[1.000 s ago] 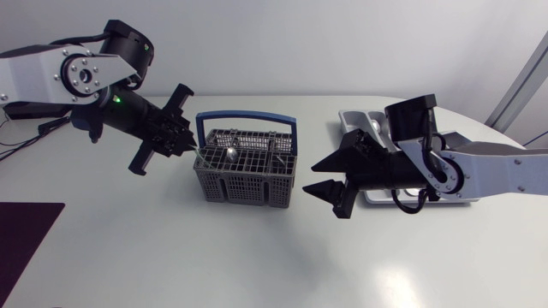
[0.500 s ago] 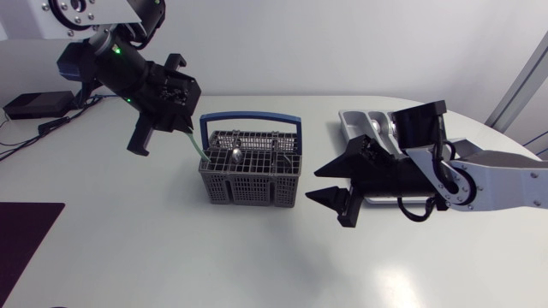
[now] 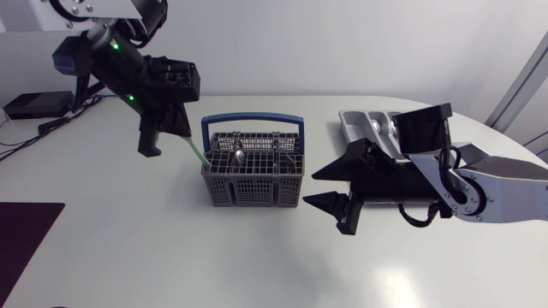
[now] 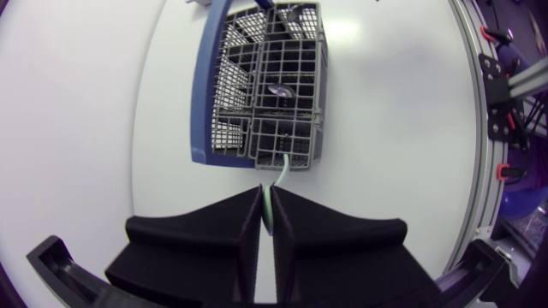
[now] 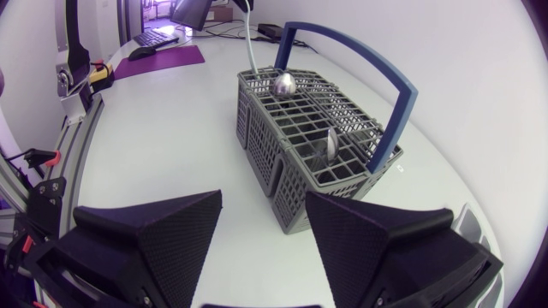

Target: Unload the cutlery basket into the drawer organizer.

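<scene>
— Jaws, left gripper [image 4: 266,190]: pressed together on the pale green utensil handle [image 4: 279,175], pinching near its upper end. Right gripper [image 3: 312,189]: spread wide, nothing in it.
— Where is the utensil?
— Its lower end is inside the cutlery basket [image 3: 253,190], in a corner compartment at the end facing the left arm. The handle leans out toward the gripper. Judged mid-extraction, gripped high so the fingers clear the grid.
— And the right arm?
— Low over the table [image 3: 257,265], just beside the basket's other end, between it and the drawer organizer [image 3: 355,120] near the far right edge. It is possibly placed for a handover or to steady the basket. A metal spoon [image 3: 241,156] sits inside, not yet unloaded.
</scene>
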Robot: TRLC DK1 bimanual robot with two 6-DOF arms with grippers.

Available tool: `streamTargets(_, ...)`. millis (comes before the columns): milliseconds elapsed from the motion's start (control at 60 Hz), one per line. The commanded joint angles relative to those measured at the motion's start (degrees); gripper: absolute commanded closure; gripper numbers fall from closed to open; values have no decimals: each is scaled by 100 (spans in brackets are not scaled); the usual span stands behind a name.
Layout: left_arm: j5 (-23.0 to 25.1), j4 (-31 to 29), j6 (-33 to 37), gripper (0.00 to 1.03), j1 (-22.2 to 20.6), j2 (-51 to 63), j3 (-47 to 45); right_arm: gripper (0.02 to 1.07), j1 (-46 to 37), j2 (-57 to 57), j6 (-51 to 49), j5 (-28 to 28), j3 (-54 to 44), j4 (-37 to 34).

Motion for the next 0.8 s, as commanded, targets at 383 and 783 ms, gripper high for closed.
streamTargets(383, 439, -314, -1737, 100, 30, -172, 521, 35, 41, -431, 160, 172, -179, -18)
streamTargets(783, 1239, 468, -3583, 100, -1121, 153, 196, 36, 603, -1626, 265, 1623, -583, 334)
